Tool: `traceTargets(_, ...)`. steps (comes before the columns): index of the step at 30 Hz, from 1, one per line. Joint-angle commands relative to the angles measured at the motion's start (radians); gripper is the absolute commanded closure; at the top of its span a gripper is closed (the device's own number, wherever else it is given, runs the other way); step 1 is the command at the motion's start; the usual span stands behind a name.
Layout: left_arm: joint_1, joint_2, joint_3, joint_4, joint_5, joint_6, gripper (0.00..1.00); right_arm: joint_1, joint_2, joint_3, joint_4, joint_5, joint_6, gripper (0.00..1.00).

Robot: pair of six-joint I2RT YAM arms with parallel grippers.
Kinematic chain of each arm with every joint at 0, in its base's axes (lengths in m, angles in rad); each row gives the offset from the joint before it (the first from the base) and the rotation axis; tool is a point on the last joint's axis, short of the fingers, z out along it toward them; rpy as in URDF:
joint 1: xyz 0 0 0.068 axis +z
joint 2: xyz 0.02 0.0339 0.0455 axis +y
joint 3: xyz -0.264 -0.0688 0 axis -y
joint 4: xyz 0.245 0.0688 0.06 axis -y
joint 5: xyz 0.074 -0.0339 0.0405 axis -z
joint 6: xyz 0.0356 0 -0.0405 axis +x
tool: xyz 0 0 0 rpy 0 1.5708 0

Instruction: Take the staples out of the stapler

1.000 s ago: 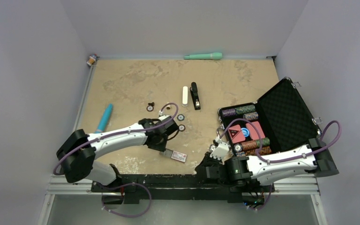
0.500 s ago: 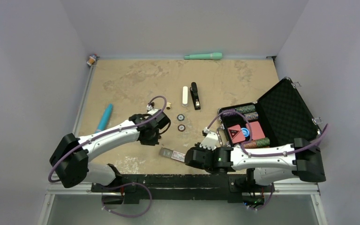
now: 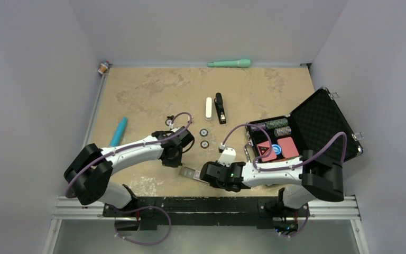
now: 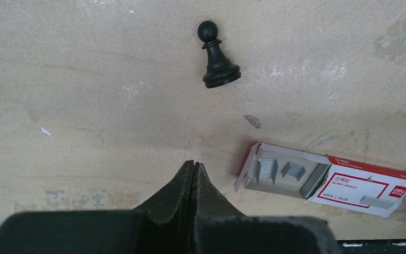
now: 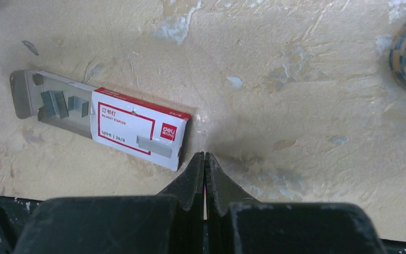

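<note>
While both are sitting pinched shut on nothing, the left gripper [image 4: 193,173] and right gripper [image 5: 204,160] are hanging low either side of the open staple box [image 5: 137,127] by the near edge of the table [image 3: 148,90]. The stapler [image 3: 220,108] is lying well apart from them, mid-table beside a white stick [image 3: 208,108], with two small discs [image 3: 204,132] sitting between.

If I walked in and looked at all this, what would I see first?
Probably the open black case on the right, with colourful chips stacked inside. Next comes the red-and-white staple box at the front, its tray slid out, with the left gripper and right gripper both shut near it. The black stapler lies farther back in the middle, with no gripper on it.
</note>
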Motion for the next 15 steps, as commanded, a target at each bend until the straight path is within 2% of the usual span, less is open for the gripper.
traceTargets(1,0.004,0.010,-0.006,0.055,0.033,0.027,1.00,-0.016,0.020,0.040,0.060,-0.011,-0.049,1.00)
traceTargets(15,0.003,0.029,-0.036,0.127,0.108,0.052,1.00,-0.046,0.068,0.048,0.083,-0.021,-0.095,1.00)
